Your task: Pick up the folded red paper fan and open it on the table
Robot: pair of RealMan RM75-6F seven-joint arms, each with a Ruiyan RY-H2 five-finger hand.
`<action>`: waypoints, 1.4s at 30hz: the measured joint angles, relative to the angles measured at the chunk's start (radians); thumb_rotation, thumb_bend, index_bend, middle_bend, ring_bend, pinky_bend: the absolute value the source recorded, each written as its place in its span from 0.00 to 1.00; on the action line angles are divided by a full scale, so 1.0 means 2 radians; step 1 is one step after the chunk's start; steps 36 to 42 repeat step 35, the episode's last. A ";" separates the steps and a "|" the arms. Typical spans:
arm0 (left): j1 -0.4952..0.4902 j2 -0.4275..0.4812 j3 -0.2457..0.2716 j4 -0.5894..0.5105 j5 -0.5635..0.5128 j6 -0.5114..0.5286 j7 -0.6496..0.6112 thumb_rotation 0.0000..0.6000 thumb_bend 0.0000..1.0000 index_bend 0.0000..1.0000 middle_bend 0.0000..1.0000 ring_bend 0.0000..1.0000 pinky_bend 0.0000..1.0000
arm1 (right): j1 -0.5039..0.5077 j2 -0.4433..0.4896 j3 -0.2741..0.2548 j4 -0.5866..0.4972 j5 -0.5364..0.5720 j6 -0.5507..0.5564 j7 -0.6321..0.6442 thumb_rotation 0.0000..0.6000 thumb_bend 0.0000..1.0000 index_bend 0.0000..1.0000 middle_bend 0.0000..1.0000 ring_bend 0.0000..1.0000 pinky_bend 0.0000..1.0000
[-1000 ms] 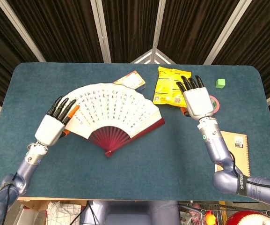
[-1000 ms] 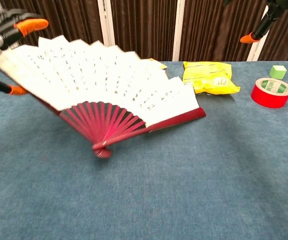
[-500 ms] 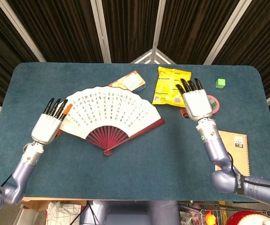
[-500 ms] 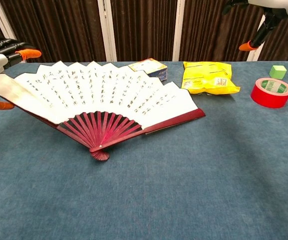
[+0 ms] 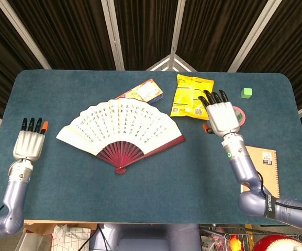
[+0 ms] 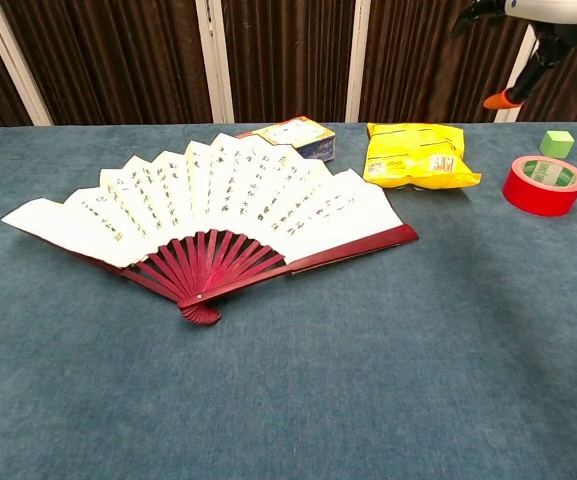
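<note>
The paper fan (image 5: 120, 128) (image 6: 208, 210) lies spread open flat on the blue table, white leaf with black writing, red ribs meeting at a pivot toward the front. My left hand (image 5: 29, 142) hovers well to the fan's left, fingers straight and apart, holding nothing; only an orange fingertip of it shows at the left edge of the chest view. My right hand (image 5: 222, 115) is raised to the right of the fan, fingers extended, empty. In the chest view it shows at the top right (image 6: 538, 20).
Behind the fan lie a small printed box (image 5: 145, 90) (image 6: 293, 135) and a yellow snack bag (image 5: 191, 97) (image 6: 418, 155). A red tape roll (image 6: 543, 184), a green cube (image 5: 246, 93) (image 6: 557, 143) and a brown notebook (image 5: 263, 162) sit on the right.
My left hand let go of the fan's left edge and drew back to the left. The fan settled flat on the table, spread wider. The right hand barely moved.
</note>
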 measured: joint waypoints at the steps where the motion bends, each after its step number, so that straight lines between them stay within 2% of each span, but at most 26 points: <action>1: 0.003 0.003 -0.002 -0.004 -0.001 0.001 -0.006 1.00 0.13 0.00 0.00 0.00 0.00 | -0.005 0.000 -0.001 -0.002 -0.008 0.002 0.011 1.00 0.29 0.17 0.10 0.13 0.08; 5: 0.028 0.019 -0.001 -0.026 0.030 0.022 -0.079 1.00 0.13 0.02 0.00 0.00 0.00 | -0.035 -0.003 -0.014 -0.008 -0.066 0.020 0.078 1.00 0.29 0.18 0.10 0.13 0.08; 7: 0.052 0.031 0.005 -0.041 0.070 0.052 -0.140 1.00 0.13 0.02 0.00 0.00 0.00 | -0.051 -0.006 -0.026 -0.008 -0.100 0.033 0.096 1.00 0.29 0.18 0.10 0.13 0.08; 12: 0.113 0.051 0.026 -0.064 0.158 0.140 -0.225 1.00 0.13 0.03 0.00 0.00 0.00 | -0.116 -0.019 -0.078 -0.002 -0.196 0.094 0.143 1.00 0.29 0.18 0.10 0.13 0.08; 15: 0.156 0.060 0.040 -0.066 0.182 0.183 -0.267 1.00 0.13 0.03 0.00 0.00 0.00 | -0.165 -0.028 -0.114 0.009 -0.238 0.137 0.181 1.00 0.29 0.18 0.10 0.13 0.08; 20: 0.191 0.065 0.053 -0.050 0.188 0.196 -0.302 1.00 0.13 0.03 0.00 0.00 0.00 | -0.238 -0.037 -0.160 0.050 -0.286 0.200 0.221 1.00 0.29 0.18 0.10 0.13 0.08; 25: 0.205 0.082 0.058 -0.065 0.187 0.189 -0.309 1.00 0.13 0.03 0.00 0.00 0.00 | -0.278 -0.038 -0.164 0.089 -0.293 0.239 0.219 1.00 0.29 0.18 0.09 0.10 0.08; 29: 0.213 0.087 0.062 -0.068 0.209 0.201 -0.323 1.00 0.13 0.03 0.00 0.00 0.00 | -0.286 -0.020 -0.160 0.083 -0.294 0.229 0.239 1.00 0.29 0.18 0.08 0.09 0.08; 35: 0.228 0.083 0.067 -0.057 0.261 0.237 -0.327 1.00 0.13 0.04 0.00 0.00 0.00 | -0.298 -0.014 -0.145 0.074 -0.290 0.257 0.208 1.00 0.29 0.18 0.08 0.09 0.07; 42: 0.228 0.083 0.067 -0.057 0.261 0.237 -0.327 1.00 0.13 0.04 0.00 0.00 0.00 | -0.298 -0.014 -0.145 0.074 -0.290 0.257 0.208 1.00 0.29 0.18 0.08 0.09 0.07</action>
